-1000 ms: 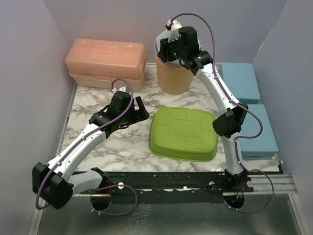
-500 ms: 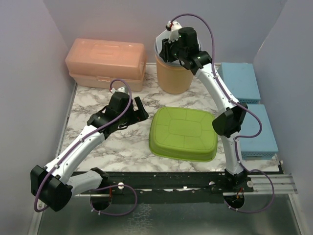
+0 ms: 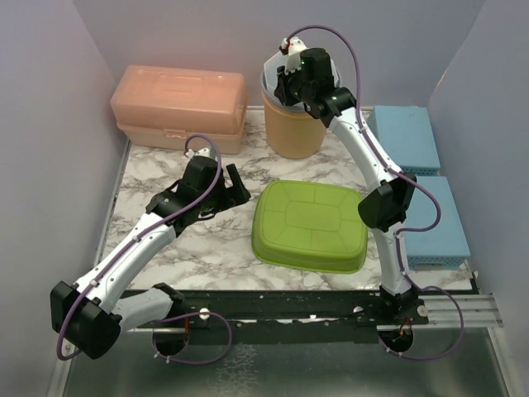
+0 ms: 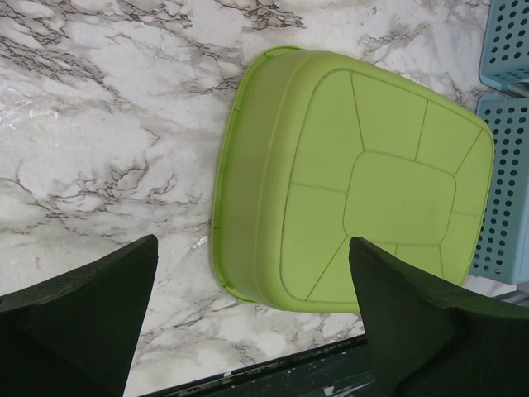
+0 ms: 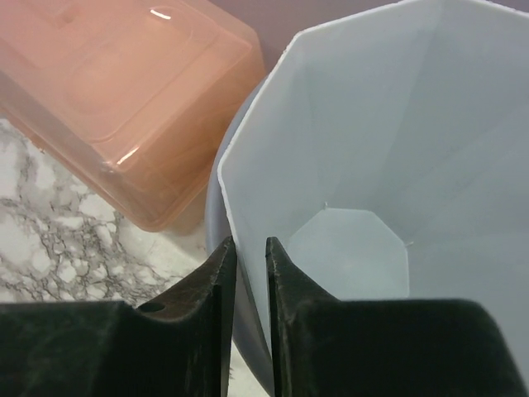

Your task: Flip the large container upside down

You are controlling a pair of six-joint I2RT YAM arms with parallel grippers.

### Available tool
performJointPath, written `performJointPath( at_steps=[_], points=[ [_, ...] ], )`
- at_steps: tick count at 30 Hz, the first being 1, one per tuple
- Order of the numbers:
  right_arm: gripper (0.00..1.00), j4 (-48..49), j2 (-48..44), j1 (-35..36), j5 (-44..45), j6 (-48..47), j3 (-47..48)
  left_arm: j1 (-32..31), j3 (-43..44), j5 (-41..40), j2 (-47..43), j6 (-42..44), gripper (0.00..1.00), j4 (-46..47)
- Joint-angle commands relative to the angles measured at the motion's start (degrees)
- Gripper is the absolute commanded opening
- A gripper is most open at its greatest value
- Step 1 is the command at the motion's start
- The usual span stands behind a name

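The large container [image 3: 294, 132] stands upright at the back of the table, tan-orange outside with a pale rim. The right wrist view looks down into a pale, eight-sided bin nested inside [image 5: 372, 149] it. My right gripper [image 3: 282, 83] [image 5: 250, 241] straddles the left rim, one finger outside and one inside, pressed close on the thin wall. My left gripper [image 3: 240, 184] [image 4: 252, 248] hovers wide open over the marble, holding nothing, just left of a lime-green tub [image 3: 310, 225] [image 4: 364, 182] that lies bottom up.
A translucent orange lidded box [image 3: 178, 103] [image 5: 107, 83] sits at the back left, close to the tall container. Two blue perforated baskets [image 3: 405, 136] [image 3: 436, 219] line the right side, also seen from the left wrist [image 4: 504, 198]. A black rail [image 3: 289, 302] runs along the front edge.
The right gripper's fingers have narrowed onto the container's rim wall. The left arm has barely shifted and its jaws stay wide.
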Motion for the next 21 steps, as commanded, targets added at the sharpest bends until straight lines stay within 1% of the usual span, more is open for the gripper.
performJointPath(
  at_steps=[1, 3, 6, 9, 14, 21],
  points=[
    [0.18, -0.6, 0.8, 0.2, -3.5, 1.4, -1.0, 0.3, -0.3, -1.3, -1.1, -0.3, 0.99, -1.0],
    [0.1, -0.5, 0.3, 0.2, -5.8, 3.1, -1.3, 0.3, -0.4, -1.4, -1.3, -0.4, 0.99, -1.0],
    [0.03, -0.4, -0.4, 0.2, -9.7, 5.9, -1.2, 0.3, -0.8, -1.9, -2.0, -0.7, 0.99, -1.0],
    [0.01, -0.4, -1.3, 0.2, -13.9, 6.9, -1.7, 0.3, -0.7, -2.1, -2.5, -0.6, 0.99, -1.0],
    [0.01, -1.4, -2.4, 0.3, -14.8, 8.3, -2.5, 0.3, 0.3, -3.6, -2.7, 0.4, 0.99, -2.5],
    [0.0, -1.8, -4.7, 1.2, -21.2, 10.8, -5.2, 0.3, 1.5, -5.8, -2.8, 1.1, 0.99, -4.0]
  ],
)
